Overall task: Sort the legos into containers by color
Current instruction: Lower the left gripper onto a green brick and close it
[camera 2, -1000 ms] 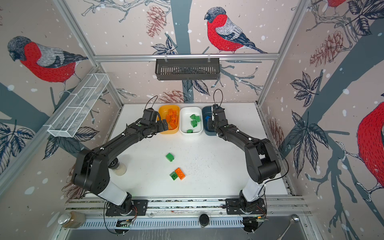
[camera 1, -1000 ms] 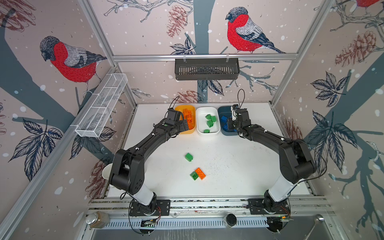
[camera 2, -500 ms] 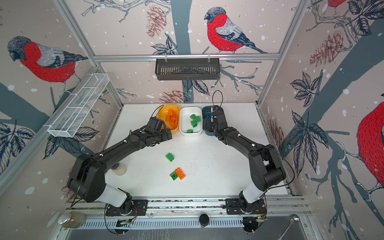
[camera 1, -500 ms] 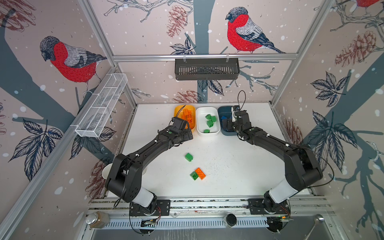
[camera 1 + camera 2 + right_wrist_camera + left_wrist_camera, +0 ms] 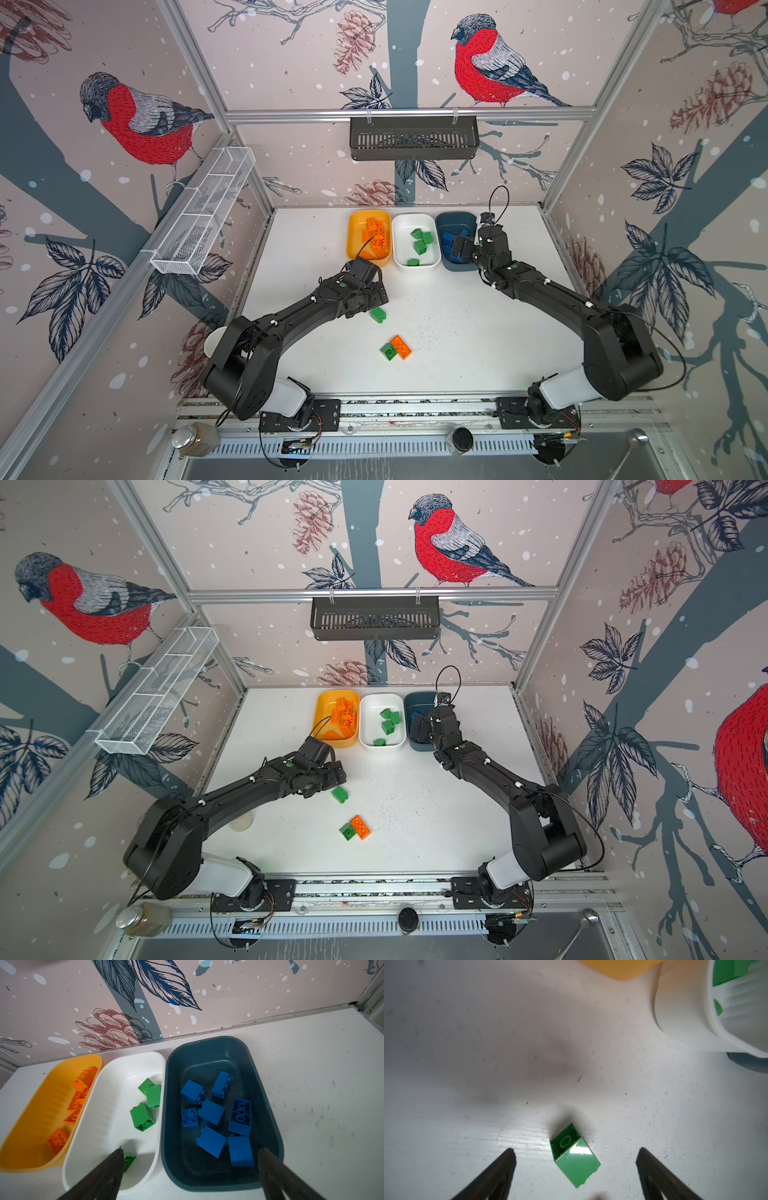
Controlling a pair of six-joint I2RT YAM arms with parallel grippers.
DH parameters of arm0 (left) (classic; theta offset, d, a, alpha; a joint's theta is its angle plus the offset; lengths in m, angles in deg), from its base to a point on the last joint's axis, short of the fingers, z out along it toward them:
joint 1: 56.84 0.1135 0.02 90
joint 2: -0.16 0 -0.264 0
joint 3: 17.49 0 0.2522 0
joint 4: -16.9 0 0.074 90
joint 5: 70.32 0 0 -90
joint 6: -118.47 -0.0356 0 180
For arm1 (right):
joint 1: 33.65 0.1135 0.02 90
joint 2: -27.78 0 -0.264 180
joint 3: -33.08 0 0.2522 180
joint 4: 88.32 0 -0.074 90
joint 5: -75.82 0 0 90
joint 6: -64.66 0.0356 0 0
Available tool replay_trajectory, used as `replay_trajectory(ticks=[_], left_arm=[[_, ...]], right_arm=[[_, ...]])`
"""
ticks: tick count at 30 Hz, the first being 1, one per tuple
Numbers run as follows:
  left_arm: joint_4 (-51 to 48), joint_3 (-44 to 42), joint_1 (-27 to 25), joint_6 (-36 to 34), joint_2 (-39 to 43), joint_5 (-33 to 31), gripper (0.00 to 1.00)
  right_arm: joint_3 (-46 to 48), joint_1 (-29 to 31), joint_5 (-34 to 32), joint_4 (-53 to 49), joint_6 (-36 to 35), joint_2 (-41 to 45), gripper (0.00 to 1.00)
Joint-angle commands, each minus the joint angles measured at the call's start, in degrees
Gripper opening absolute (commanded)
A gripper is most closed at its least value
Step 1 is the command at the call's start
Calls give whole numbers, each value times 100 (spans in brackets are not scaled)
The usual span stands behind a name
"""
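A: The left gripper (image 5: 575, 1149)?
B: Jaws apart around a green brick (image 5: 575, 1159) on the table (image 5: 467, 1043), untouched; the top views hide that gap.
A: The right gripper (image 5: 190, 1149)?
B: Jaws spread over the blue tub (image 5: 207, 1051); only its wrist view separates the blue bricks (image 5: 211, 1112), perhaps seven.

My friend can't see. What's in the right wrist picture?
Three plastic tubs in a row: yellow-orange tub of orange bricks, white tub of green bricks, dark teal tub of blue bricks. The open right hand hangs above the teal tub.
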Motion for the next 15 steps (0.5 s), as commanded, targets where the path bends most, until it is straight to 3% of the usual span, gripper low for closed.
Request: replay_trajectory(ticks=[1,5,9,15], left_arm=[[214,-208,-73,500,-5,323,87],[181,-41,-183,529,-526,361,79],[-225,239,-304,521,-945,4,76],[-179,307,-349,420,-1202,78,63]], right_arm=[[12,5,170,170,-7,69,100],[46,12,217,201,-5,147,100],[179,14,213,304,-1,276,100],[299,3,208,308,-6,384,100]])
